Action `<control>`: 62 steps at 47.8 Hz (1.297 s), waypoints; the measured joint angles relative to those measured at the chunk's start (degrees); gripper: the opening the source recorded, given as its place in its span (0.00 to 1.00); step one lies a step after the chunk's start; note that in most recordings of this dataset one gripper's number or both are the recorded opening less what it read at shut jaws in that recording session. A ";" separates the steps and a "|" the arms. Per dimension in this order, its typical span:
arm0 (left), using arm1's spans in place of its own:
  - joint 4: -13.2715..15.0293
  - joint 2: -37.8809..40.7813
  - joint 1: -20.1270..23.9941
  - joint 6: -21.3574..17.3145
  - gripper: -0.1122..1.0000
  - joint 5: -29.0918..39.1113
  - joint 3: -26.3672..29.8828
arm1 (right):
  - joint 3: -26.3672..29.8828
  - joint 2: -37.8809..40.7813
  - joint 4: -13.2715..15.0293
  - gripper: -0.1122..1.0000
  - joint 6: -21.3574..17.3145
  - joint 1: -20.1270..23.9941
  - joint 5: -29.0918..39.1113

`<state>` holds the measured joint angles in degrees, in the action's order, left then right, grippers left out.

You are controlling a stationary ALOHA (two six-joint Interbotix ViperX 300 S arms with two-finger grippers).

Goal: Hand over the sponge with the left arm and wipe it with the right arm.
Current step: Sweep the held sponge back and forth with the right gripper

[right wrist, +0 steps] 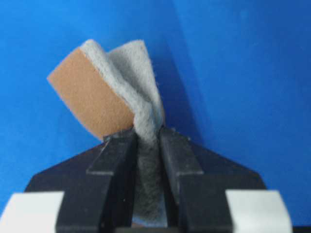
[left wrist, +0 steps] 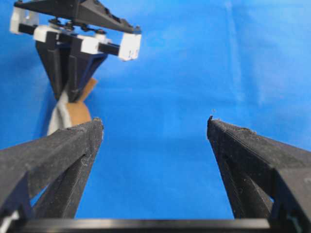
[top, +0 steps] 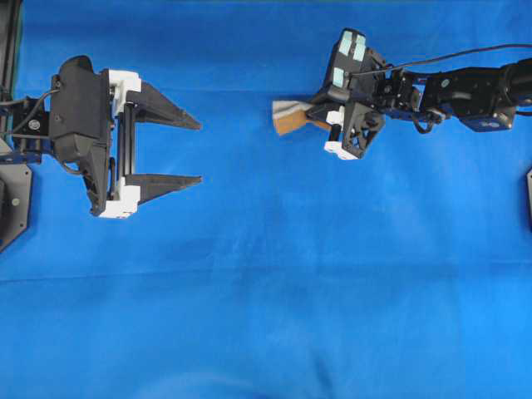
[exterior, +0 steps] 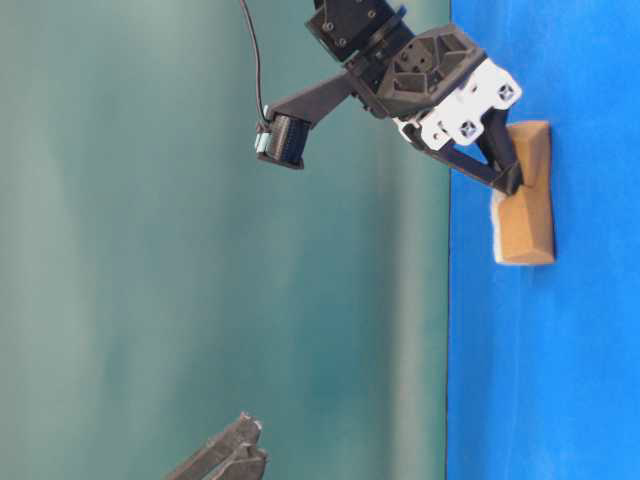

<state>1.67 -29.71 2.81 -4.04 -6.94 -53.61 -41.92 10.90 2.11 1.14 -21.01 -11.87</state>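
Overhead: blue cloth [top: 266, 316] lies bare between both hands.

Two grippers are showing: the left gripper [top: 199, 151] and the right gripper [top: 320, 115]. One sponge [top: 288, 116] is sitting between the right one's fingers.

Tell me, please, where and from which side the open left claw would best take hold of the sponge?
Probably the free end of the sponge, the part sticking out leftward past the right claw, which pinches its other end. That end points toward the left claw, open and empty, so come straight from the left and close across the flat faces, clear of the right fingers.
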 measured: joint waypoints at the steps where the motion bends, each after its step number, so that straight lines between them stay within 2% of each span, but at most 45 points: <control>1: 0.00 0.00 0.00 0.00 0.92 0.09 0.00 | -0.09 0.00 0.00 0.29 0.00 0.09 0.09; 7: 0.00 -0.09 0.00 0.09 0.92 0.00 0.00 | -0.09 0.00 -0.09 0.29 -0.70 1.05 0.18; 11: 0.00 0.00 0.00 -0.09 0.91 0.00 0.00 | -0.35 0.00 -0.44 0.28 -0.79 3.25 0.26; 19: 0.00 0.00 0.00 -0.18 0.91 0.00 0.00 | -0.70 -0.09 -1.93 0.28 -2.55 9.84 1.05; 31: 0.00 -0.09 0.00 0.00 0.91 0.09 0.00 | 0.26 -0.53 -2.29 0.28 -6.50 20.57 3.43; 43: -0.09 0.00 0.00 0.00 0.91 0.09 0.00 | 1.58 -0.44 -2.29 0.28 -7.91 26.72 4.83; 52: -0.09 0.00 0.00 0.00 0.91 0.00 0.00 | 1.76 -0.44 -2.29 0.28 -7.82 26.89 5.19; 62: 0.00 0.00 0.00 0.00 0.91 0.09 0.00 | 1.14 -1.23 -1.49 0.28 -6.77 21.27 6.42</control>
<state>1.67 -29.71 2.81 -4.04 -6.86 -53.61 -40.78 9.67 0.62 -5.63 0.26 -5.45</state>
